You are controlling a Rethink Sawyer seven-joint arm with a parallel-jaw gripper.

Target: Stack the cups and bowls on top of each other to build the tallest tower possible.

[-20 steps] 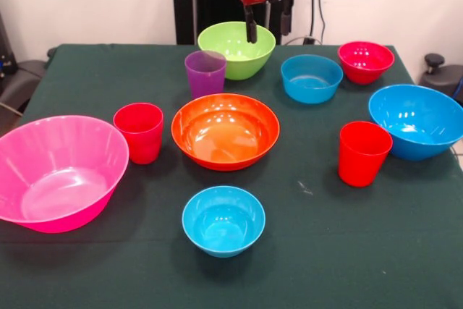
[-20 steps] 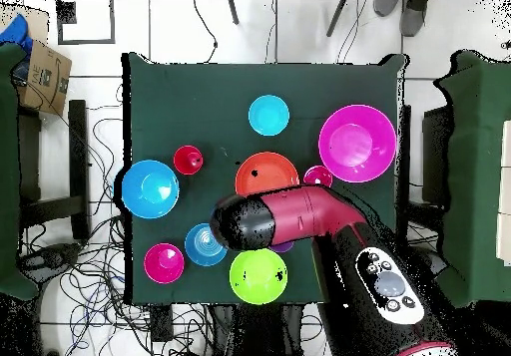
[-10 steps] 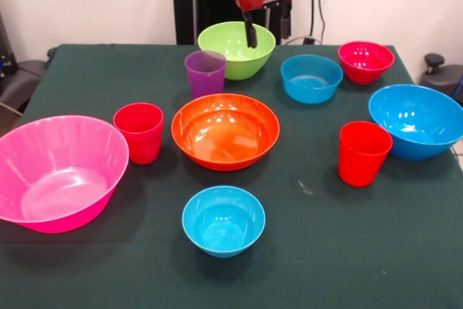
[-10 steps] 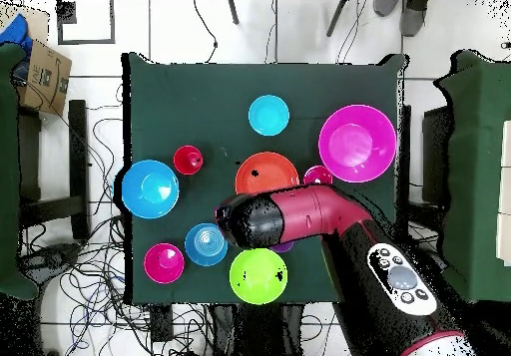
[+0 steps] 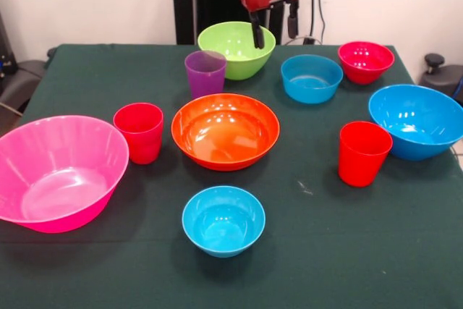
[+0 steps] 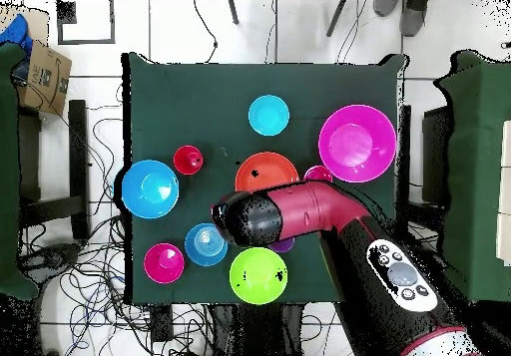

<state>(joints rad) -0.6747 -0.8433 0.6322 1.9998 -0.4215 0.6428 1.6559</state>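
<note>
My gripper (image 5: pixel 275 28) hangs open and empty at the table's far side, over the gap between the lime green bowl (image 5: pixel 236 50) and a small blue bowl (image 5: pixel 311 77). The purple cup (image 5: pixel 205 72) stands just in front of the green bowl. An orange bowl (image 5: pixel 225 130) sits mid-table, with a red cup (image 5: pixel 139 132) to its left and another red cup (image 5: pixel 363 153) to its right. The big pink bowl (image 5: pixel 58 171), big blue bowl (image 5: pixel 417 121), small red-magenta bowl (image 5: pixel 365 61) and a second small blue bowl (image 5: pixel 223 219) stand apart. No tower shows; every piece stands alone.
In the overhead view the arm's red and black head (image 6: pixel 255 219) covers the purple cup and part of the orange bowl (image 6: pixel 261 168). A dark green cloth (image 5: pixel 376 251) covers the table. Cables and a cardboard box (image 6: pixel 45 73) lie on the floor around it.
The gripper has shifted slightly to the right in the front view, staying high and open. No cup or bowl has moved.
</note>
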